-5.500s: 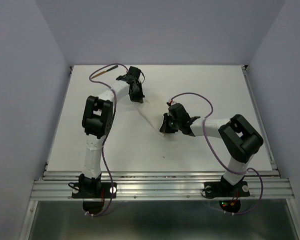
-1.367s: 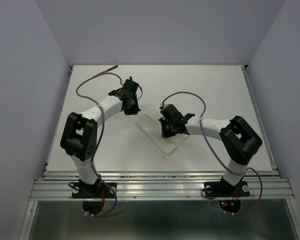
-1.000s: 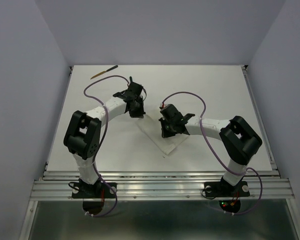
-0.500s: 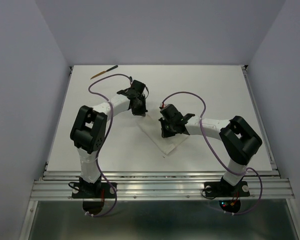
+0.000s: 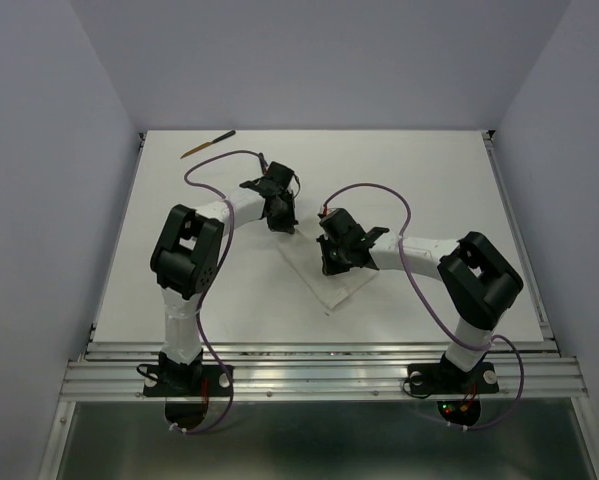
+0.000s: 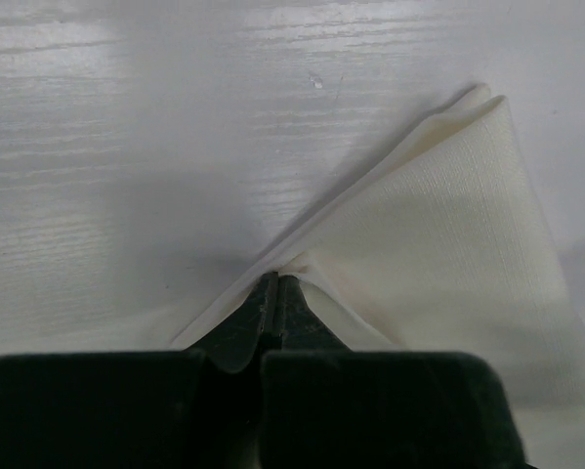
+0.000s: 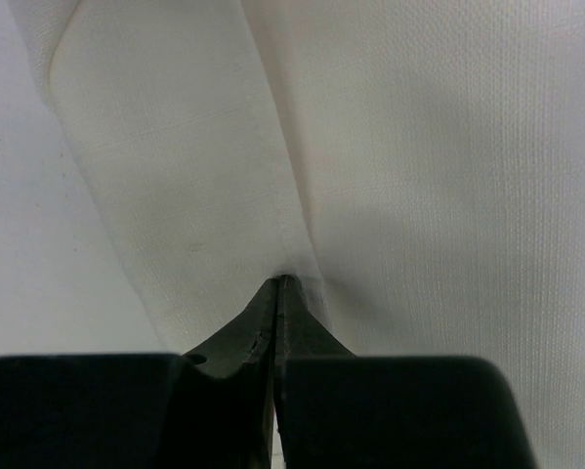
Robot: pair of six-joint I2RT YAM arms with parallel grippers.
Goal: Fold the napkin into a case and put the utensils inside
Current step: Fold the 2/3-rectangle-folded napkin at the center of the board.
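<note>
The white napkin [image 5: 312,277] lies folded into a narrow band across the middle of the table. My left gripper [image 5: 289,227] is shut on its far left edge; in the left wrist view the fingertips [image 6: 277,280] pinch the cloth edge [image 6: 448,225] into a small peak. My right gripper [image 5: 328,265] is shut on a fold in the middle of the band; in the right wrist view its tips [image 7: 280,281] pinch a crease in the cloth [image 7: 419,176]. One brown utensil [image 5: 207,144] lies at the far left back of the table, away from both grippers.
The table's raised side rails [image 5: 124,230] run along the left and right. Purple cables [image 5: 374,190] loop above both arms. A metal rail [image 5: 319,365] borders the near edge by the arm bases.
My left arm has swung to the right, from beside the napkin onto its far left edge. The right arm and the napkin's near part have shifted toward the near edge.
</note>
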